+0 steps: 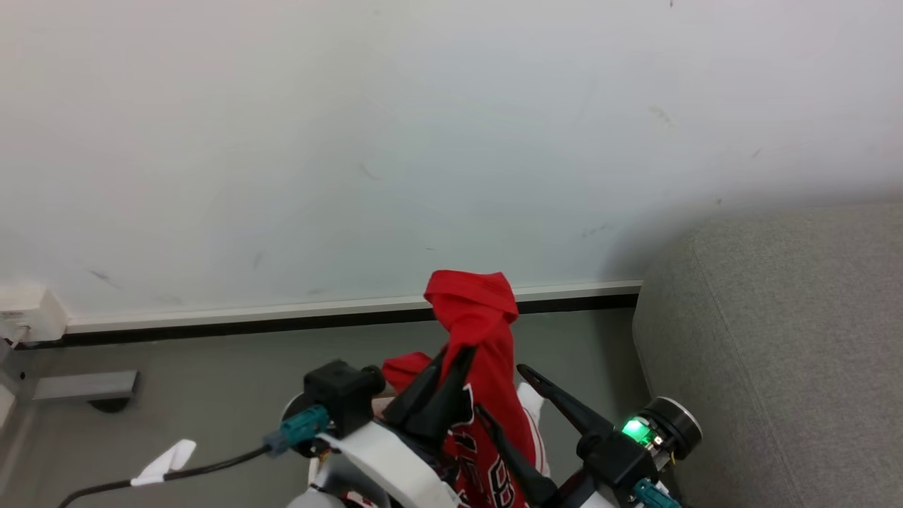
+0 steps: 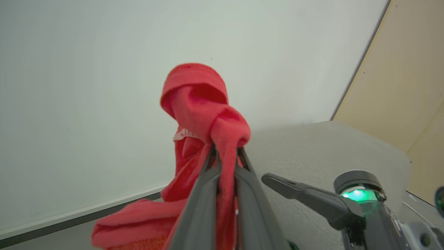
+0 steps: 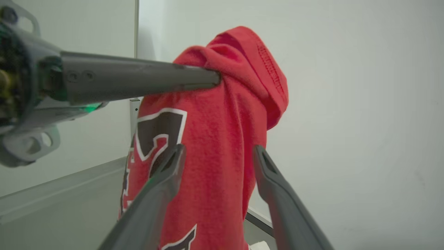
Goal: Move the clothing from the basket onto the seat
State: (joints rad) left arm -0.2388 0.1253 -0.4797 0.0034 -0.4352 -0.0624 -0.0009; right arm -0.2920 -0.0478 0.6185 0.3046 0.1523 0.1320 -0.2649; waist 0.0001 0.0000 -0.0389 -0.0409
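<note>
Right now we have the red jersey pinched in the left end effector, whose two fingers are closed tight on a narrow twist of fabric just below a loose loop that flops over the top. The rest of the garment hangs below that pinch, in the air before the wall and above the floor. Its lower end runs out of sight beneath our arms, so we cannot tell whether it hangs free. The right end effector is open, one finger on each side of the hanging cloth, gripping nothing.

We judge the thin hold to be the main risk: so little cloth is clamped, and so much hangs from it, that a quick swing could pull the twist free. The grey seat lies off to our right, well apart from the jersey, with bare floor between, so a slip on the way would land short. The open right fingers are a second risk: if the arms part while cloth runs between them, a finger could hook a fold and tug against the left grip. A trailing end might also catch on the seat's rounded edge.
</note>
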